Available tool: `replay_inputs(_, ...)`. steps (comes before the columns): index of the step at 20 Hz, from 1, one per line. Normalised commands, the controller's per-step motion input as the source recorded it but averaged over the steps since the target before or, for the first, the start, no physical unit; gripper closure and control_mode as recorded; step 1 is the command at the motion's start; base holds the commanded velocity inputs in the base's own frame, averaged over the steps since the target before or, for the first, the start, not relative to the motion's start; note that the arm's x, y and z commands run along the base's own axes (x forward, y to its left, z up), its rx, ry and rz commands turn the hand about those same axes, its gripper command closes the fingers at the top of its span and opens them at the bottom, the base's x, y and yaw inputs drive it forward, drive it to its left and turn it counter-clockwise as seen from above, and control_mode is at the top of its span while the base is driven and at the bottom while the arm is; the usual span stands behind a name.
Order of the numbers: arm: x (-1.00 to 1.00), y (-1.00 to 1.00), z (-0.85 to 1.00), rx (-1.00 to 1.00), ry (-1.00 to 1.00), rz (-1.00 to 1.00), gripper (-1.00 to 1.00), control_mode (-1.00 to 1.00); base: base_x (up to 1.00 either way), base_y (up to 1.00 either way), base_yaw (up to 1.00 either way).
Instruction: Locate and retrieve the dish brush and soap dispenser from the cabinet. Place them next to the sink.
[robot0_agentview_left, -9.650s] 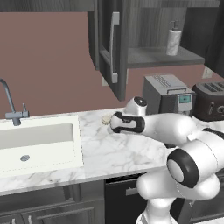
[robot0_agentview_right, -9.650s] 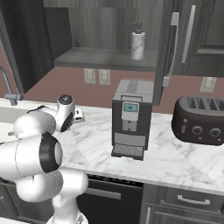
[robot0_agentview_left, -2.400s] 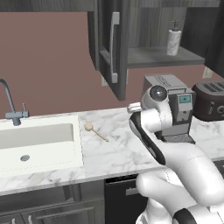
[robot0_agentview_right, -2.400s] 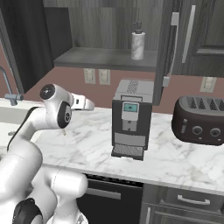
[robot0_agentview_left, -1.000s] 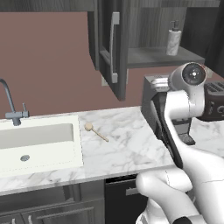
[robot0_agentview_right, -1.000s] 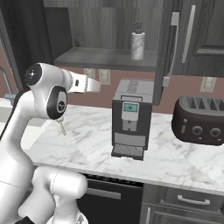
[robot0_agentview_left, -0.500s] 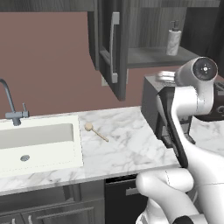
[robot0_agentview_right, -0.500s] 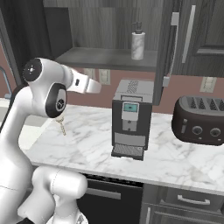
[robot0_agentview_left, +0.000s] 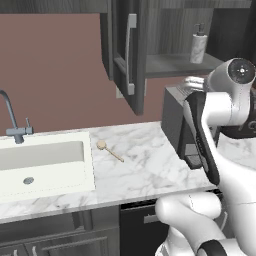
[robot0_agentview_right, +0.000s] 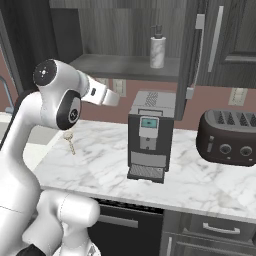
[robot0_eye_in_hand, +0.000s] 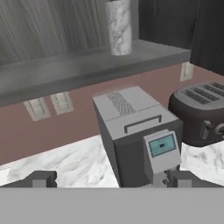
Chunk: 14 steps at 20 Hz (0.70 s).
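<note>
Left base view first: the dark grey wood-grain wall cabinet (robot0_agentview_left: 150, 45) fills the upper middle, its door with the long silver bar handle swung wide; on its one shelf at the upper right stands the small pale marbled soap dispenser with the dark pump top (robot0_agentview_left: 198, 45), upright and alone; at the lower left, the white rectangular sink (robot0_agentview_left: 40, 165) with its curved grey faucet sits sunk in the white marbled counter (robot0_agentview_left: 145, 170); just beside the basin's right rim lies the little tan wooden dish brush with the round pale head (robot0_agentview_left: 109, 150), flat on the stone, not touching the sink; a dusty-rose wall runs behind; the white arm rises at the right, in front of the tall grey coffee machine (robot0_agentview_left: 175, 120).

Right base view: soap dispenser (robot0_agentview_right: 158, 47) top centre on the shelf; below it the coffee machine (robot0_agentview_right: 148, 135) on the counter, a dark rounded toaster (robot0_agentview_right: 227, 137) at the right, the brush (robot0_agentview_right: 69, 141) lying at the left behind the arm; the white two-finger gripper (robot0_agentview_right: 111, 97) points toward the machine, below shelf level.

Hand view: the gripper's dark tips sit at the two bottom corners, spread wide, nothing between them; the soap dispenser (robot0_eye_in_hand: 118, 27) stands at the top on the shelf, the coffee machine (robot0_eye_in_hand: 138, 135) centre, the toaster (robot0_eye_in_hand: 201, 111) right.
</note>
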Motion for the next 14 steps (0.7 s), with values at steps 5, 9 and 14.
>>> replay_inputs(5, 0.0, -0.09, 0.23, -0.17, 0.0, -0.02, -1.0, -1.0, 0.0, 0.0, 0.0)
replay_inputs(9, 0.0, -0.16, 0.13, -0.13, 0.02, -0.05, -1.0, -1.0, 0.0, 0.0, 0.0)
replay_inputs(14, 0.14, -0.17, -0.01, -0.01, 0.04, -0.03, -1.0, -1.0, 0.0, 0.0, 0.0)
